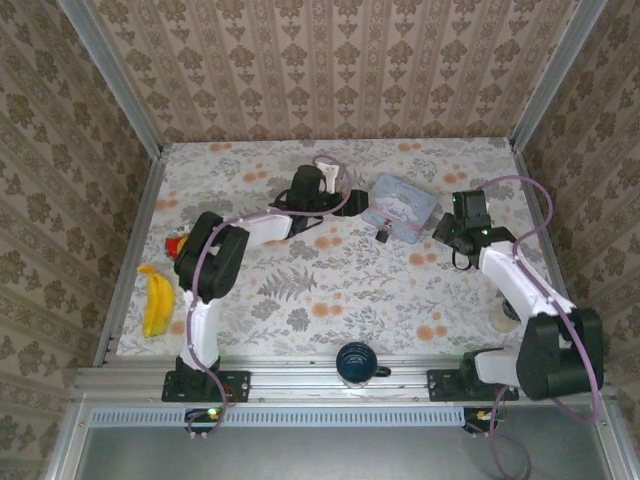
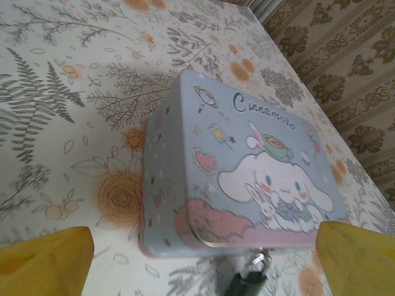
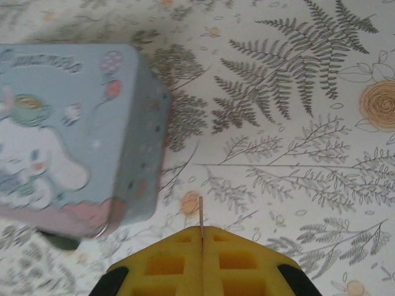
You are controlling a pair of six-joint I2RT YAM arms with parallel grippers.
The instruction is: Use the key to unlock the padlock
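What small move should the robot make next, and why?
Probably bring the left jaws forward and close them on the padlock to steady it. They stand open, with the small dark lock low between them, at the edge of the blue tin. The right jaws are shut on what looks like the key, beside the tin.

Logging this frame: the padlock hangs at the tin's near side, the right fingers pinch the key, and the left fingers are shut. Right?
No: the left fingers stand wide open, facing the tin, as the left wrist view shows. The right fingers do pinch the key.
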